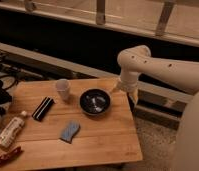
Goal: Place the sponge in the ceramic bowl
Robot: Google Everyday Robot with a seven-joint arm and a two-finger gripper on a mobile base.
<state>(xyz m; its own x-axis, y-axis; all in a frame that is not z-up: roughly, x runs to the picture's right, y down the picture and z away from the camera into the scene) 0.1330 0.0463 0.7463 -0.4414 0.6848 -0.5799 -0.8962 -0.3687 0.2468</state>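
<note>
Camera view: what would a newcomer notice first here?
The big white arm reaching in from the right, its gripper hanging by the wooden table at its far right edge, just right of the ceramic bowl. Next, that dark glossy bowl mid-table, with the light-blue sponge lying flat in front of it, toward the left, apart from the bowl.

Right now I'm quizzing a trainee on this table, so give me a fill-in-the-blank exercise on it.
1. The sponge lies flat on the ____, not in the ceramic bowl.
2. Just left of the ceramic bowl in the picture stands a pale ____.
3. The pincer, by the table's far right corner as pictured, hangs closest to the ____.
Missing words: table; cup; ceramic bowl.
</note>
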